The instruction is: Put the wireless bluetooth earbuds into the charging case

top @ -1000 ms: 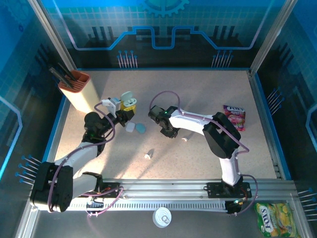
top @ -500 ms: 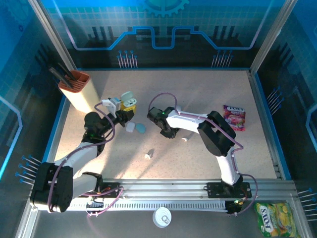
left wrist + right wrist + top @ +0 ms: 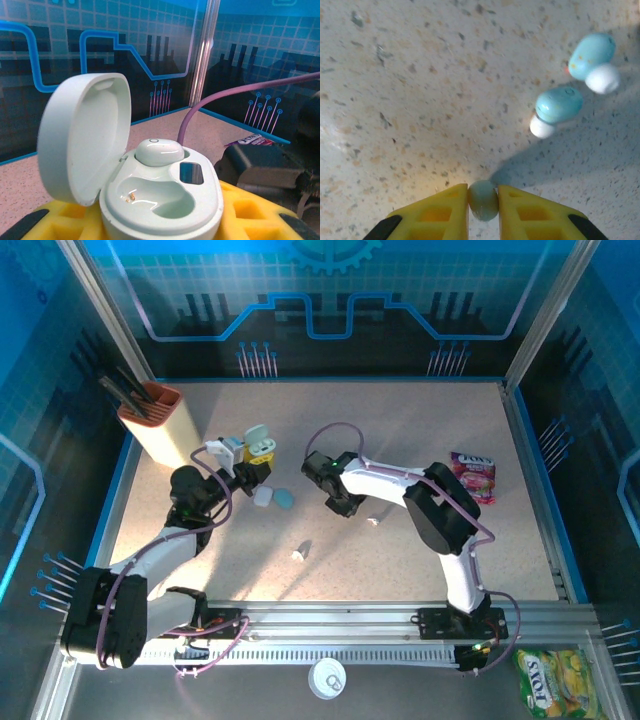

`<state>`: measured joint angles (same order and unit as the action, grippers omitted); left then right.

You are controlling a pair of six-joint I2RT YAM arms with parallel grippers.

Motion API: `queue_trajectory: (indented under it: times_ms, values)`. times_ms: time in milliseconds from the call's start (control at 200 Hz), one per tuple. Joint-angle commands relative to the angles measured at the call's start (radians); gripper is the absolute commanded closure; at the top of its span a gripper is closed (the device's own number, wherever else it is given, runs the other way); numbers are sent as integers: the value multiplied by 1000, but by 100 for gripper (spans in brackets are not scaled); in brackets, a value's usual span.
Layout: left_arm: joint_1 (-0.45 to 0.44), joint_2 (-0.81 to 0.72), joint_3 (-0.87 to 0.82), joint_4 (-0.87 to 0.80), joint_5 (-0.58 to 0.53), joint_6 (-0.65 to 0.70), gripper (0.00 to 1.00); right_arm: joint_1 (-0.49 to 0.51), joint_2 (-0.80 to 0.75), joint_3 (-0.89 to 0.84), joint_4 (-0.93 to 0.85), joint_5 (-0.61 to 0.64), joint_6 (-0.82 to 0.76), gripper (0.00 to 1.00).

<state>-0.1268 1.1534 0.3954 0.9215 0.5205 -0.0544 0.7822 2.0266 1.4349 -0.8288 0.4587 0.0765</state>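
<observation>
Two earbuds concern you here. Your left tool [image 3: 160, 224] is closed narrowly on the base of the charging case [image 3: 165, 200], with a yellow pad pressed against each side. It holds the case upright above the tabletop [image 3: 400, 420] with the lid swung open to the left. From the left wrist camera you see the seated earbud [image 3: 159, 151] resting in the far pocket, beside a small dark window. The near pocket holds nothing but its metal contacts.

Your right tool [image 3: 483, 206] is drawn in narrow, and its yellow pads pinch the pale earbud [image 3: 483, 199] between their tips, low over the tabletop. You cannot tell whether that earbud touches the surface. From above, this tool sits near the middle of the tabletop, to the right of the raised case and apart from it.

Beyond the pinched piece, the nearer blue earbud [image 3: 559, 105] and the farther blue earbud [image 3: 591, 50] lie loose on the tabletop. Each has a white tip, and they lie close together without touching.

From above you also see a small white piece [image 3: 298, 554] toward the arm bases and a second white piece [image 3: 374, 522] just beside the right arm. Both are too small to identify. An orange-topped holder [image 3: 155, 420] stands at the far left, and a pink snack packet [image 3: 473, 475] lies at the right.
</observation>
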Motion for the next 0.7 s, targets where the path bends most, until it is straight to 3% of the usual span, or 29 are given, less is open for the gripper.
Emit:
queue_trajectory:
  times_ms: [0, 255, 695]
  values:
    - [10, 16, -4, 32, 32, -8, 64, -37, -99, -40, 29, -106, 63, 80]
    - [-7, 70, 4, 83, 51, -28, 65, -109, -218, -173, 128, -299, 160, 79]
    - [-154, 265, 45, 283, 38, 13, 65, -251, -523, -391, 353, -634, 323, 79]
